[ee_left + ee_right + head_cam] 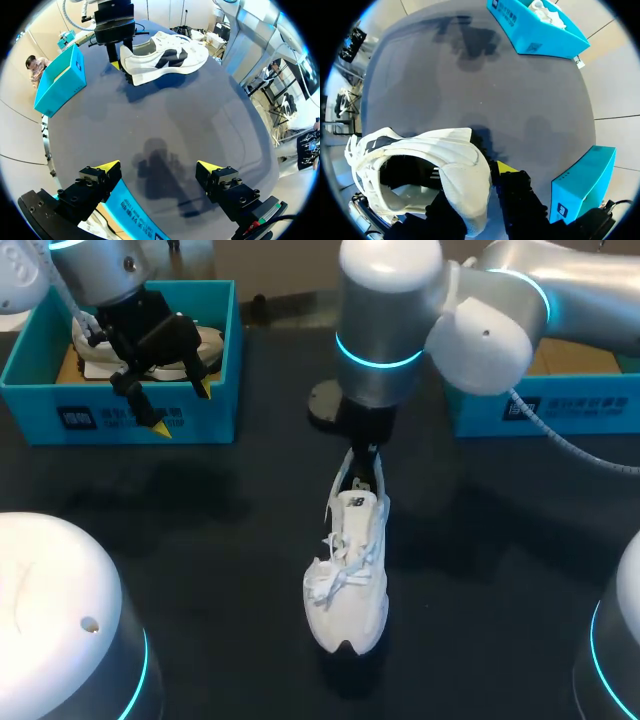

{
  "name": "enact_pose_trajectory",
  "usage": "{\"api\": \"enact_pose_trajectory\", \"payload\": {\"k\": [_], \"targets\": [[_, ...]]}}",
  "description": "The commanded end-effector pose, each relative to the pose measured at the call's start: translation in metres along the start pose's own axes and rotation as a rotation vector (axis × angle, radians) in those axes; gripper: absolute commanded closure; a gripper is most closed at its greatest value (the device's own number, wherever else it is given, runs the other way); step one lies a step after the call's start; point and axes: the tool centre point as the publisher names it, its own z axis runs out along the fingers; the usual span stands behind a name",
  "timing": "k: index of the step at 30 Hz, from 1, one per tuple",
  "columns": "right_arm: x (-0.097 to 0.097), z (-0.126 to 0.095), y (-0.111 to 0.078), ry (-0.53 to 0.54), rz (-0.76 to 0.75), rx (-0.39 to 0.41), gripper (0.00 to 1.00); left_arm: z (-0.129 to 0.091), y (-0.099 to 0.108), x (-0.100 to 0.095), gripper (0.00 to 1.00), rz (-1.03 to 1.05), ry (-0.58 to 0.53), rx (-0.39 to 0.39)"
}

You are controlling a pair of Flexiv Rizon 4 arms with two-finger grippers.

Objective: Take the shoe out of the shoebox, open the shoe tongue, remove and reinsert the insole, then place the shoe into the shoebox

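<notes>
A white shoe [348, 575] is held above the dark table near the middle, toe toward the front edge. My right gripper [365, 478] is shut on its heel collar. In the right wrist view the gripper [475, 174] has one finger [506, 167] outside the heel of the shoe [447, 165] and the other hidden inside it. My left gripper [182, 408] hangs open and holds nothing above the front wall of the left blue shoebox [120, 418]. From the left wrist, this gripper [159, 167] looks across bare table toward the shoe [165, 56].
A second white shoe [92, 348] lies inside the left shoebox [535, 27]. Another blue shoebox [560, 405] stands at the back right, also seen as the right box [582, 182] beside my right gripper. Two rounded white arm bases [60, 610] fill the near corners.
</notes>
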Motion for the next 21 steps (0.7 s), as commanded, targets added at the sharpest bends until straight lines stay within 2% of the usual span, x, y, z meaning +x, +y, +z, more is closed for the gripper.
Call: {"api": "enact_pose_trajectory", "payload": {"k": [1, 5, 7, 13, 15, 19, 21], "targets": [[0.0, -0.001, -0.001, 0.002, -0.001, -0.005, 1.0, 0.0, 0.0, 0.001, 0.0, 0.0, 0.0, -0.002], [0.001, -0.005, -0.005, -0.006, 0.037, -0.018, 1.0, 0.0, 0.0, 0.001, 0.0, 0.0, 0.0, -0.002], [-0.01, -0.021, -0.02, -0.05, 0.027, 0.012, 1.0, 0.0, 0.0, 0.001, 0.0, 0.0, 0.0, -0.002], [-0.052, -0.059, -0.065, -0.026, -0.111, 0.109, 1.0, 0.0, 0.0, 0.001, 0.0, 0.0, 0.0, -0.002], [-0.063, -0.073, -0.08, -0.051, -0.175, 0.105, 1.0, 0.0, 0.0, 0.001, 0.0, 0.0, 0.0, -0.002], [-0.085, -0.096, -0.106, -0.064, -0.206, 0.124, 1.0, 0.0, 0.0, 0.001, 0.0, 0.0, 0.0, -0.002], [-0.094, -0.104, -0.118, -0.092, -0.225, 0.097, 1.0, 0.0, 0.0, 0.001, 0.0, 0.0, 0.0, -0.002]]}}
